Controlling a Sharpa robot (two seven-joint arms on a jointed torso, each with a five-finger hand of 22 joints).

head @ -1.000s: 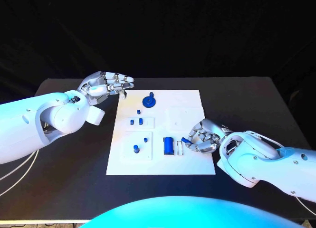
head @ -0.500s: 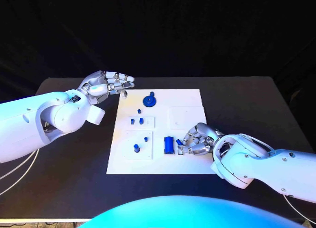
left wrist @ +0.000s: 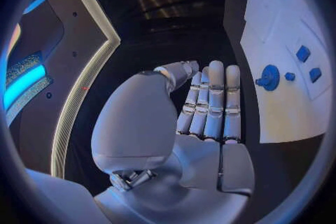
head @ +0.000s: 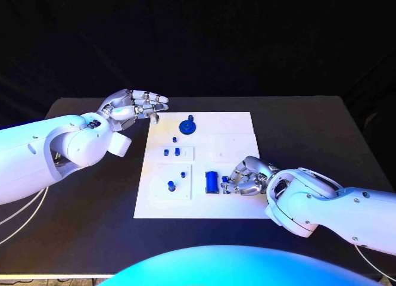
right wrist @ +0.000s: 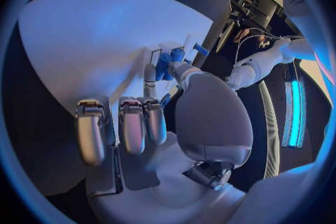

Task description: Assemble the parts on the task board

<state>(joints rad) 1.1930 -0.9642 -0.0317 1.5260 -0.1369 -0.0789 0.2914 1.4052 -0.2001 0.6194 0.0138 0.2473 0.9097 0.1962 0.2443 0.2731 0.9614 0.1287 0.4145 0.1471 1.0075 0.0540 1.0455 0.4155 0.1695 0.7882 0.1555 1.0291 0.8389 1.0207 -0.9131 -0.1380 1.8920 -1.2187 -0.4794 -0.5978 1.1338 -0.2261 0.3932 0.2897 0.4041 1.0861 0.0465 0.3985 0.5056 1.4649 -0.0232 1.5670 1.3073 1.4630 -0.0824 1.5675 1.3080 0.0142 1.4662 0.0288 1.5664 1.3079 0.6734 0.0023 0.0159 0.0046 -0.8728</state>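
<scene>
Since a second ago, my right hand [head: 248, 176] has slid inward along the task board [head: 234, 128], and now its fingertips rest beside the blue cylinder [head: 211, 181]; whether they grip anything I cannot tell. I count eight blue parts and read no writing. My left hand [head: 131, 106] stays curled, holding nothing.

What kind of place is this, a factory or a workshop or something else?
Probably a robotics lab or demo stand rather than a factory: a black table against black backdrop, a white task board with small blue parts for practice assembly, and glowing light strips on surrounding panels.
</scene>
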